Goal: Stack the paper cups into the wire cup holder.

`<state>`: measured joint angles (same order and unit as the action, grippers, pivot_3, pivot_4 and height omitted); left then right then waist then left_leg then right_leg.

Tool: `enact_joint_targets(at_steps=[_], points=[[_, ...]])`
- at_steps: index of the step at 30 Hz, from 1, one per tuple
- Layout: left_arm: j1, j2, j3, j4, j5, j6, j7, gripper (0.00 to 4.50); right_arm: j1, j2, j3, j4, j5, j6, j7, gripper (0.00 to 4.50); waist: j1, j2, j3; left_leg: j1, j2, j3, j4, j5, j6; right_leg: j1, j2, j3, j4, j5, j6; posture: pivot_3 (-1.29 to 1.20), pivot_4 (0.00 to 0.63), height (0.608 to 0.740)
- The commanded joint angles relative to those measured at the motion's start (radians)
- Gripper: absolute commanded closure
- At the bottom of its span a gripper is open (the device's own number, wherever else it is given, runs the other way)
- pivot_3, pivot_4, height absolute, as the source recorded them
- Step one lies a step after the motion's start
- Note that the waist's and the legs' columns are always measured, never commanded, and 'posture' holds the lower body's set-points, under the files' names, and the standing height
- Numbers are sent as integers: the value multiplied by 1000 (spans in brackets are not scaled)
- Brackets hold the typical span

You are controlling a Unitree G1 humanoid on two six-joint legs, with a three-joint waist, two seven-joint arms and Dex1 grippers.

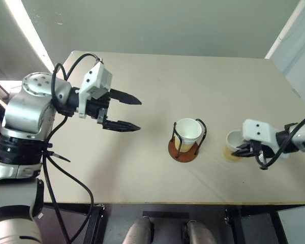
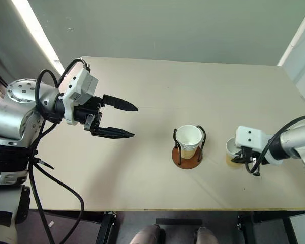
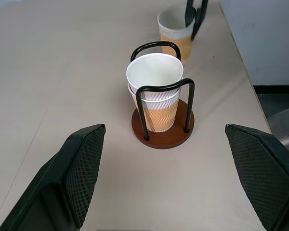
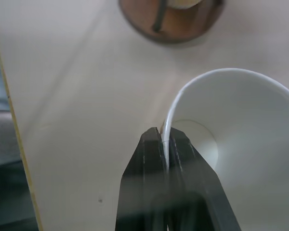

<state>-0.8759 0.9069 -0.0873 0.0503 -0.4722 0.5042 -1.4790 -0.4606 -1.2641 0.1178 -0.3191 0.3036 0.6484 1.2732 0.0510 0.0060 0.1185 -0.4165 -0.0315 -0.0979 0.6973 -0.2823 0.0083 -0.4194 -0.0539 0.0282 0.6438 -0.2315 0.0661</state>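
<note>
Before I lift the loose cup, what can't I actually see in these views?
- Loose cup: the right claw and its wrist housing cover its far side in the head views; the right wrist view cuts it off at the picture edge.
- Wire cup holder: cut off at the edge of the right wrist view.
- Stacked cups in the holder: two rims show in the left wrist view; the inner cup's lower part is hidden.

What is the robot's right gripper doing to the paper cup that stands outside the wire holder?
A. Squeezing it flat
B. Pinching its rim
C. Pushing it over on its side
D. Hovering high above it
B: the right gripper has its two fingers shut on the white rim of the loose paper cup, which stands upright on the table.
</note>
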Motion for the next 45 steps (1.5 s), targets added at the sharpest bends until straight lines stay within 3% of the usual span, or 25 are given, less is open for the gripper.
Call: enact_joint_targets(at_steps=[1,3,7,15,22,36,44,45], points=[[5,14,38,-15,-5,-13,-4,212,-114,-36,-80,27,24,2,35,4485,-2,0,0,0,0,0,0,0,0,0,0,0,0,0,0,0,150,740],[7,13,39,-18,-7,-12,-4,212,-183,-32,-73,52,21,1,47,4485,-3,1,0,0,0,0,0,0,0,0,0,0,0,0,0,0,150,740],[27,15,35,-53,-20,-9,-21,212,-512,78,27,54,22,39,93,4485,-16,3,2,0,0,0,0,0,0,-1,0,1,0,0,0,0,150,740],[43,1,33,-74,-23,6,-14,212,-695,248,188,14,-18,49,145,4485,-21,2,1,-2,-1,-3,-3,0,0,-3,0,-1,-1,-2,-3,0,150,740],[52,5,37,-78,-21,10,-18,212,-714,334,255,19,-43,34,171,4485,-21,2,1,-2,-1,-3,-4,0,0,-3,0,-2,-2,-2,-3,0,150,740],[43,19,65,-100,-43,32,-12,212,-595,333,301,-51,-84,18,203,4485,-21,2,1,-2,0,-3,-4,0,0,-3,0,-2,-2,-2,-4,0,150,740],[32,18,62,-102,-53,40,3,212,-608,403,362,34,-188,-61,177,4485,-22,2,1,-2,0,-3,-4,0,0,-3,0,-1,-1,-2,-4,0,150,740],[33,18,61,-102,-54,40,6,212,-617,423,360,44,-189,-56,173,4086,-22,2,1,-2,0,-3,-4,0,0,-3,0,-2,-1,-2,-4,0,150,740]])
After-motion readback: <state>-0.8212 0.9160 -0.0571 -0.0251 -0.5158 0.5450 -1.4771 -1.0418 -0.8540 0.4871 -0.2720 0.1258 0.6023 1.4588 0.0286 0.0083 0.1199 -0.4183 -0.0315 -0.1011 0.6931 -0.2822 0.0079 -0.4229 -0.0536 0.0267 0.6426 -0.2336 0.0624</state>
